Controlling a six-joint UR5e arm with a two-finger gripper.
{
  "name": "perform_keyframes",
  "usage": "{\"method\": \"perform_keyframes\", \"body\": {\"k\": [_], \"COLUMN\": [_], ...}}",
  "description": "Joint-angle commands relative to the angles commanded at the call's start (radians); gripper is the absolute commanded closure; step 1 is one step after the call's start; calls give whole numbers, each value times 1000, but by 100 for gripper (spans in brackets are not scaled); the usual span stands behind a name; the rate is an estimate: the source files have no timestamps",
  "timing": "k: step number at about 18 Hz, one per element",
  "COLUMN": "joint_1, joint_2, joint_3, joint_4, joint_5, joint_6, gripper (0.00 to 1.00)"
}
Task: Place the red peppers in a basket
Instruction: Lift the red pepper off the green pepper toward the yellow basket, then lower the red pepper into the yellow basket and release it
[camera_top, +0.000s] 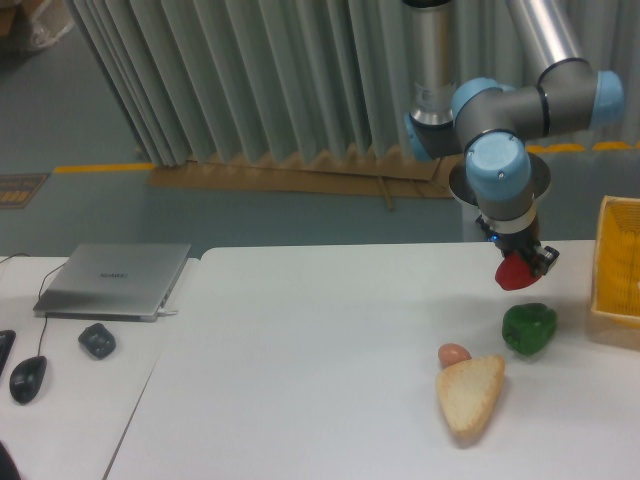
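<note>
The red pepper is a small, glossy, lumpy thing, clamped in the gripper and hanging clear above the table. Its shape is roughly as wide as tall, so no long axis can be made out, and the stem end is hidden by the fingers, which close narrowly on its upper part. At about 5 o'clock from it, on the tabletop, sits the green bell pepper, shiny and lobed, apart from the red one with open air between them. At 3 o'clock, at the right edge of the view, stands the yellow basket, plastic with lattice sides, only partly in frame; a strip of bare white table lies between it and the held pepper. At 7 o'clock from the green pepper lie a small pinkish-brown egg-like object and, touching it, a pale wedge of bread with a crusty rim. The table's left half is smooth and white. Beyond its left edge, on a neighbouring desk, rest a closed grey laptop and a dark mouse.
</note>
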Motion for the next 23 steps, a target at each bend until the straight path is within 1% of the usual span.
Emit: {"method": "perform_keyframes", "body": {"k": [2, 3, 6, 9, 11, 12, 13, 15, 17, 20, 21, 23], "joint_1": [54, 78, 108, 149, 183, 195, 209, 218, 241, 295, 309, 338], "joint_2": [12, 17, 16, 8, 3, -4, -18, -32, -34, -47, -49, -73], "joint_3": [29, 32, 43, 68, 75, 81, 81, 81, 81, 83, 89, 107], "joint_4": [-3, -2, 5, 11, 20, 56, 70, 86, 104, 140, 147, 164], "joint_5": [-8, -8, -3, -3, -6, -8, -6, -3, -3, -8, -9, -11], "joint_6": [141, 191, 228, 315, 401, 432, 450, 493, 551, 691, 722, 785], "gripper": [84, 84, 84, 84, 84, 84, 84, 84, 84, 84, 84, 84]}}
